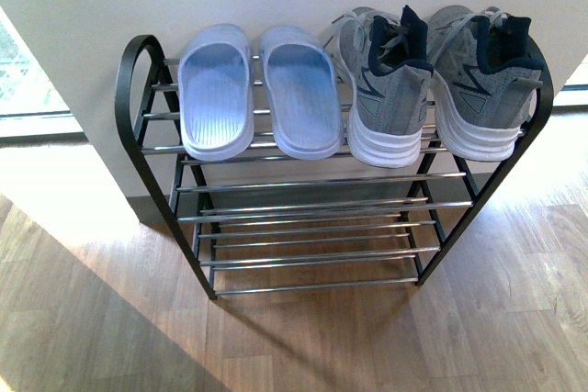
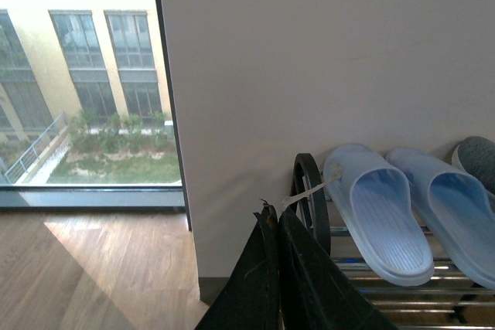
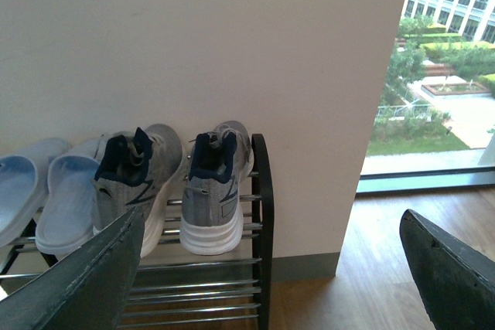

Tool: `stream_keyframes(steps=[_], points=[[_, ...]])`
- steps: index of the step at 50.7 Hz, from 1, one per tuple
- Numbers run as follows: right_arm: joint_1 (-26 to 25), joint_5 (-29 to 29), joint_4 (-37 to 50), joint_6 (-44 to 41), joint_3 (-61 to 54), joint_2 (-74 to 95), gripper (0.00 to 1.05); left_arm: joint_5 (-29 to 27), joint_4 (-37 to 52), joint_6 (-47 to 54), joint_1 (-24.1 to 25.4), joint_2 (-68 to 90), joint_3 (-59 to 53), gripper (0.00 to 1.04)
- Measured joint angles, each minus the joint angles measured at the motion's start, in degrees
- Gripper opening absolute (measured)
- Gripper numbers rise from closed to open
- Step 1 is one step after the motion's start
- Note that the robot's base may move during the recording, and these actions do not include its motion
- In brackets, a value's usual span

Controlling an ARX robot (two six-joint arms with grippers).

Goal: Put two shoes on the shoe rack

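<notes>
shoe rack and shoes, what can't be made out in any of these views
- Sneaker toes: hidden behind heels and collars in front and right wrist views.
- Rack lower tiers: cut off by the frame edge in both wrist views.
- Right sandal: cut by the left wrist edge.
- Left hand and right hand: only finger parts show, arms out of frame.

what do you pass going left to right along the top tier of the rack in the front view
rack's left black frame loop → left blue slide sandal → right blue slide sandal → left grey sneaker → right grey sneaker
</notes>
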Motion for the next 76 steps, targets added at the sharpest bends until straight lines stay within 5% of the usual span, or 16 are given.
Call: stream_keyframes(steps=[69, 76], points=[[0.0, 0.0, 0.0, 0.0, 0.0, 0.0, 0.96, 0.0, -38.6, 0.0, 0.0, -41.0, -2.2, 0.01], [0.0, 0.0, 0.0, 0.0, 0.0, 0.0, 0.96, 0.0, -38.6, 0.0, 0.0, -41.1, -2.2, 0.28]])
